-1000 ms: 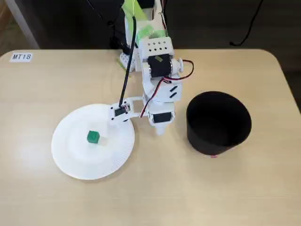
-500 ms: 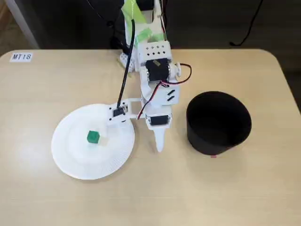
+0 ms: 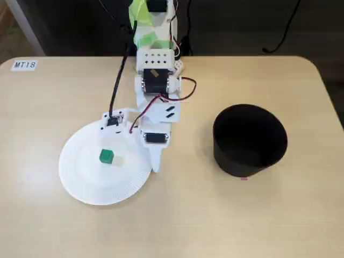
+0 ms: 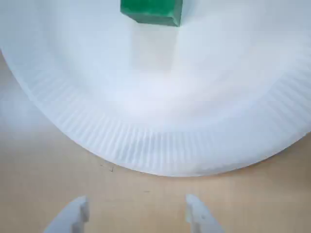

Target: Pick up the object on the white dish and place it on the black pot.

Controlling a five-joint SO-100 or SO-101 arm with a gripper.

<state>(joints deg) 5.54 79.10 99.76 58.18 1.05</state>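
Observation:
The object, a tiny green cube [image 3: 106, 156], lies a little left of the middle of the white dish [image 3: 86, 177] in the fixed view. My gripper [image 3: 156, 165] points down at the dish's right rim, well right of the cube. In the wrist view the cube [image 4: 151, 10] sits at the top edge on the dish [image 4: 160, 97], and my gripper [image 4: 138, 213] is open over bare table just outside the ribbed rim, with nothing between its fingers. The black pot [image 3: 250, 140] stands on the right, apart from the arm.
The arm's base and cables [image 3: 153, 21] rise at the table's back edge. A small label reading MT18 [image 3: 24, 65] is stuck at the back left corner. The tan table [image 3: 188, 220] is rounded at its back right corner.
The arm has swung left from between dish and pot. Its gripper now hangs at the dish's right rim. Cube, dish and pot have not moved.

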